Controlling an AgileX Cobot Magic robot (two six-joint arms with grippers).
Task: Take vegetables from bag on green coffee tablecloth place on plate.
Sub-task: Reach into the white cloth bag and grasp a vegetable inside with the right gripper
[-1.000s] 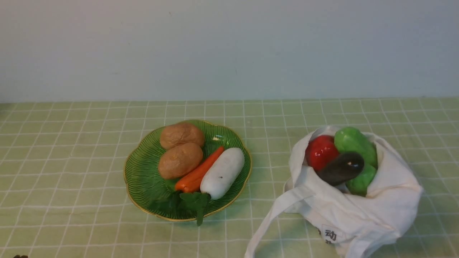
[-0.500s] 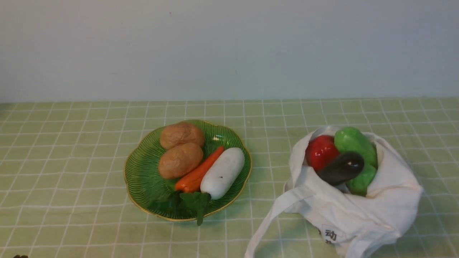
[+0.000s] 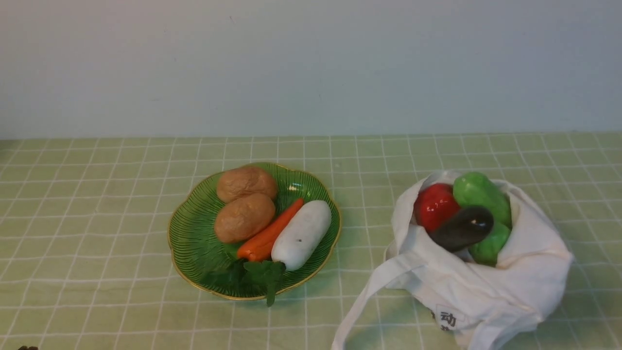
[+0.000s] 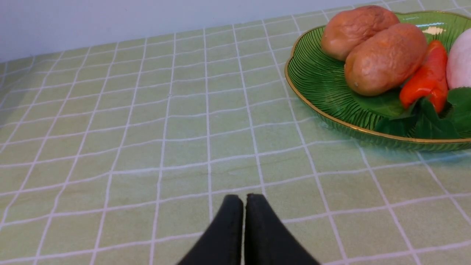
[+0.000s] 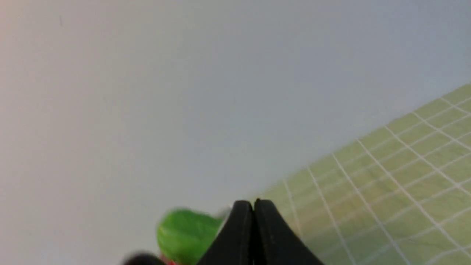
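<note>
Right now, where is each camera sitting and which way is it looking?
Front view: sits between the arms, faces forward over the tablecloth at the plate and bag; no arm clearly shows.
Left wrist view: sits on the left arm, low over the tablecloth, facing the plate; the shut left gripper shows.
Right wrist view: sits on the right arm, tilted toward the wall; the shut right gripper and a green vegetable show.
Shared: front and left wrist views both see the plate.

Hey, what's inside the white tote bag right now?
Showing at the bag's mouth: a red vegetable, a dark eggplant on top, a farther green vegetable and a nearer green vegetable. Anything deeper is covered by these and the cloth.
</note>
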